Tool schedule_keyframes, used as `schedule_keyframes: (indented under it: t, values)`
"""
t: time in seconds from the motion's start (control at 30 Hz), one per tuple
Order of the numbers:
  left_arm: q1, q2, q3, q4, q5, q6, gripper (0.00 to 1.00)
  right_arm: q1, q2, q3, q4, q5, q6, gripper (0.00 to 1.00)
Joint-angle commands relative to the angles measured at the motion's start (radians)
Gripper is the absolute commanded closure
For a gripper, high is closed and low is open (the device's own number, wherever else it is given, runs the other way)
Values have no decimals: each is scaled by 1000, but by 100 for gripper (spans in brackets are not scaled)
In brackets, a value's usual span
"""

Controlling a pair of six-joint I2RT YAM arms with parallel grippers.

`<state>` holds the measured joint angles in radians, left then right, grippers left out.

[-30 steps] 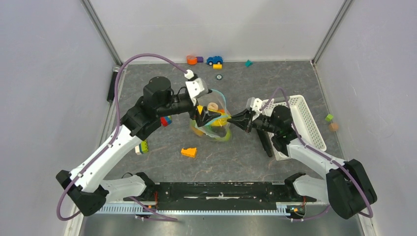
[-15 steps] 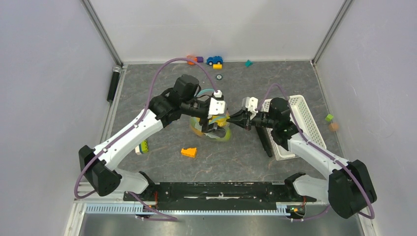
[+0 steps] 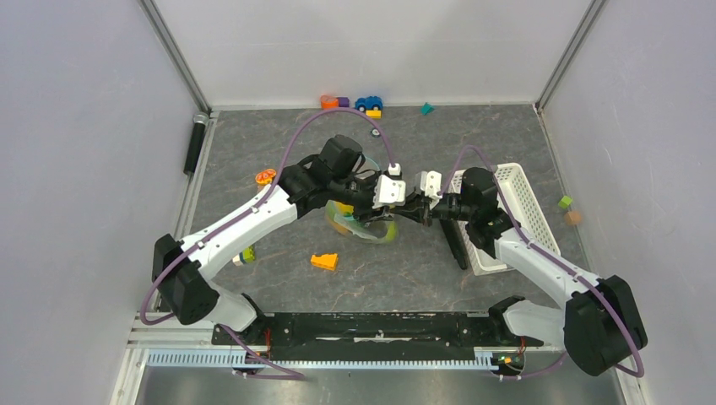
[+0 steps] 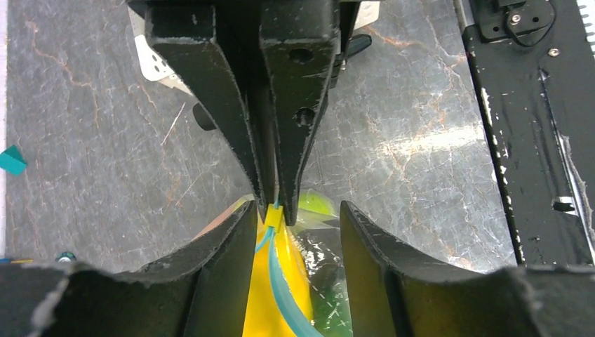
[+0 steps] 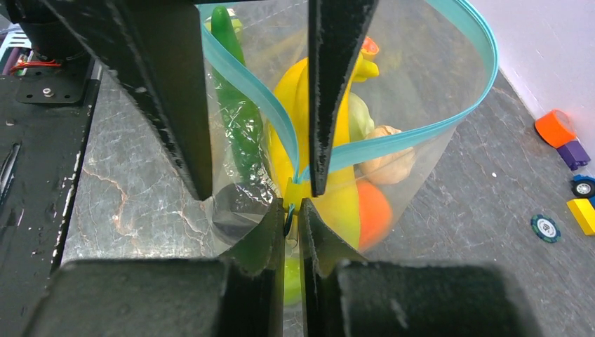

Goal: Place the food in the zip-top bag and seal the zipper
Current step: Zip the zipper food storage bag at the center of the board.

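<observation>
The clear zip-top bag (image 3: 361, 226) stands in the middle of the table, its mouth partly open. Inside is the food: a long green pod (image 5: 238, 112), a yellow piece (image 5: 319, 140), an orange one (image 5: 375, 210) and a beige one (image 5: 389, 160). My right gripper (image 5: 293, 205) is shut on the end of the teal zipper (image 5: 421, 133), at a small yellow tab. My left gripper (image 4: 298, 210) faces it tip to tip. Its jaws are open and straddle the zipper (image 4: 284, 281) just behind that tab.
A white slotted basket (image 3: 517, 211) sits right of the bag. An orange stepped wedge (image 3: 323, 261) lies in front of the bag. Toy car and blocks (image 3: 368, 103) line the back wall. Small pieces lie at left (image 3: 265, 176) and far right (image 3: 566, 202).
My left arm has swung right across the bag to the zipper end beside the right gripper, and its jaws have narrowed. The right gripper has kept its hold.
</observation>
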<state>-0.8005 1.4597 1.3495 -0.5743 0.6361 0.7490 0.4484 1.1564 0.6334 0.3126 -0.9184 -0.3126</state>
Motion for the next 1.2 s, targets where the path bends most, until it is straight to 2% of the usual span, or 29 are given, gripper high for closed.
schedule_keyframes:
  t: [0.0,0.3,0.6,1.03,1.17]
  values:
    - [-6,-4,26,39,-70,2,47,-5,-23,31,-24,-51,-40,100]
    - [-8,11,17,48,-92,-18,51,-4,-37,40,-89,-98,-108,100]
    - [-25,16,24,-5,-51,18,51,-3,-32,46,-63,-34,-70,100]
    - [-46,40,21,-6,-160,28,80,-4,-49,43,-64,-42,-66,100]
    - [-49,37,14,-6,-182,36,80,-3,-55,44,-65,-46,-66,100]
